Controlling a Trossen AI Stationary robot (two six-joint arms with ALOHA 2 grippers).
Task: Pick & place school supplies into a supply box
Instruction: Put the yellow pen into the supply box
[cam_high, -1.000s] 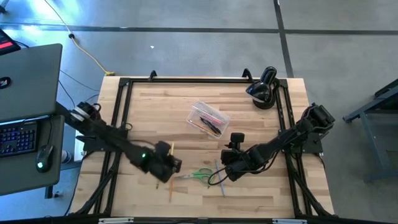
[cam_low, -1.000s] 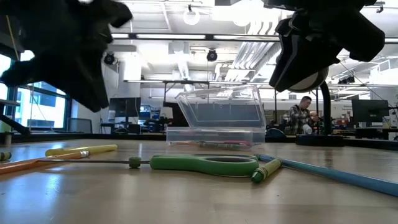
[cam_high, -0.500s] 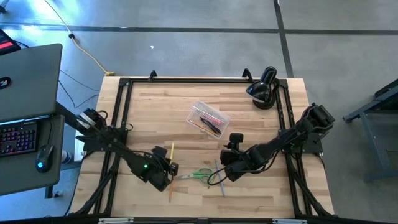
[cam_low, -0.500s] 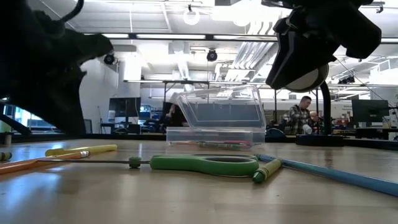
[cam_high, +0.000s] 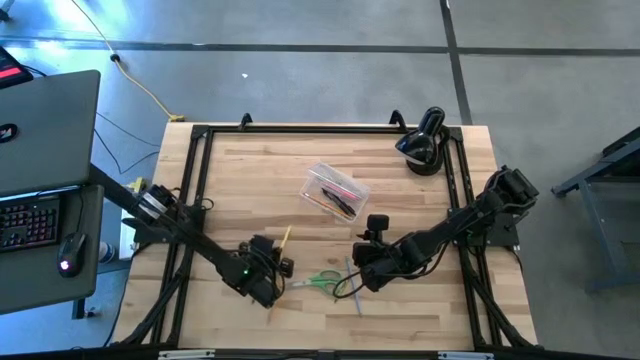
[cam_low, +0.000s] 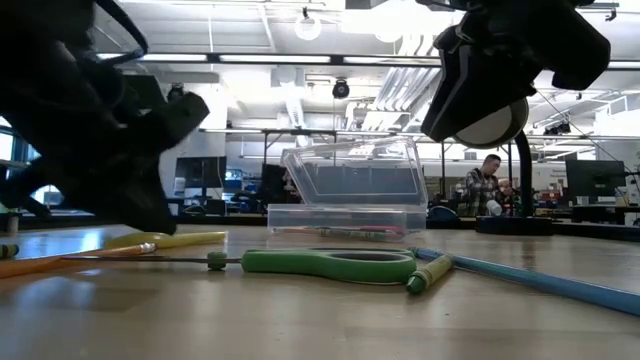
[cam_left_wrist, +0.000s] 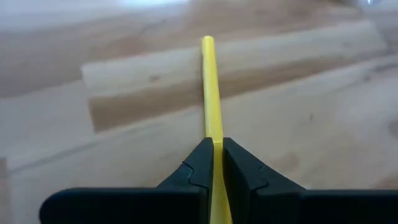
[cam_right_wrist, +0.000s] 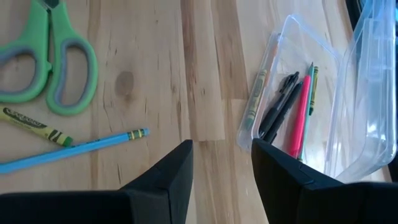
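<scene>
The yellow pencil (cam_left_wrist: 210, 93) runs out of frame between the fingers — its far end blurred.

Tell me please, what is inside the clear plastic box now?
Inside the supply box, the right wrist view shows a pink pen, two dark pens, and a green crayon along its wall. The box's raised lid stands off to its side.

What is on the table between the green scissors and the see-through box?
Nothing but bare wood. The right wrist view shows it best: the green scissors lie apart from the clear box, with only table between.
</scene>
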